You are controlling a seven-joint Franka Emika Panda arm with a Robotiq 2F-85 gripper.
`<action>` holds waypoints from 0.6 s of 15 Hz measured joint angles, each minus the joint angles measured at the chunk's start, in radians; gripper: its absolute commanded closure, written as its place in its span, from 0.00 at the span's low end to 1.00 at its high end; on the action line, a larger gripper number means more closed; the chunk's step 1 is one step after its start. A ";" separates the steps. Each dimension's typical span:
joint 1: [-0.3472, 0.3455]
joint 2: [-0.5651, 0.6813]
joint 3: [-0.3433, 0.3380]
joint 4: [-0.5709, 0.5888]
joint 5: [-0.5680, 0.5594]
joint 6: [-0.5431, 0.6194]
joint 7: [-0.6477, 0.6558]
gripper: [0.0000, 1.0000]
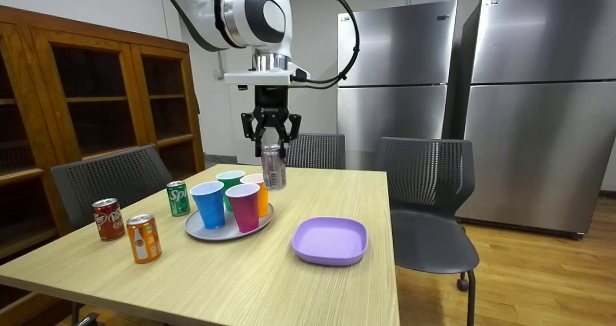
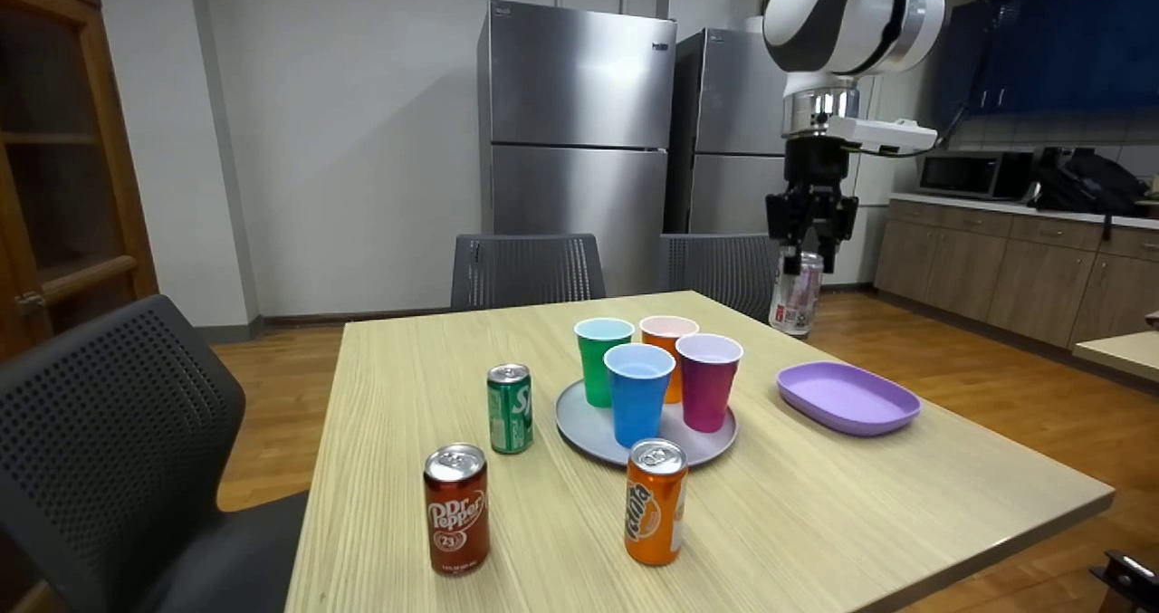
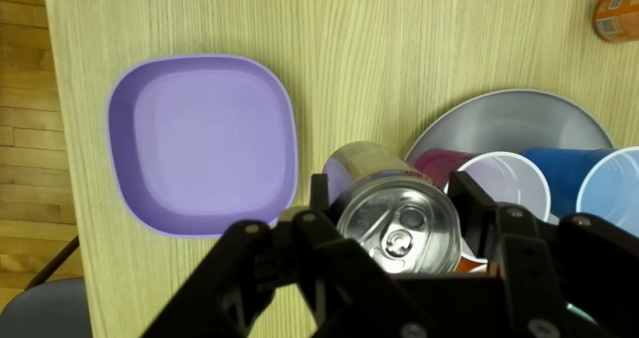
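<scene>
Above the pale wood-grain surface, off the edge of the round, flat grey plate, the black pincer pinches a silver cylindrical metal can by opposite sides, close to its tabbed lid. The can hangs roughly upright and clear of the surface. Seen from the wrist, it appears between the plate and the rounded-square purple dish.

The plate serves as reference. Four tapered, pale-rimmed cups stand upright on it: a blue cup, a green cup, a magenta cup and an orange cup. The magenta and orange cups are nearest the held can; exact clearance cannot be read. Outside the plate, on its sides away from the dish, stand a green metal Sprite can, a dark red metal Dr Pepper can and an orange metal Fanta can.

Current step (judged): grip established, can raised, carrying stage.

Next move (judged): maintain grip pressure, hold the can vertical, and leave room beside the cups. Before any lowering, verify that the base clears the plate rim. Do not release until the base is fully supported.
</scene>
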 measured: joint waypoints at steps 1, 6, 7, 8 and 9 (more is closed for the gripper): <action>-0.007 0.000 -0.008 -0.009 0.003 0.006 0.000 0.63; -0.045 0.006 -0.041 -0.037 0.016 0.032 0.000 0.63; -0.051 0.009 -0.046 -0.038 0.018 0.034 0.000 0.63; -0.056 0.012 -0.051 -0.038 0.019 0.035 0.000 0.63; -0.061 0.016 -0.055 -0.038 0.021 0.036 0.000 0.63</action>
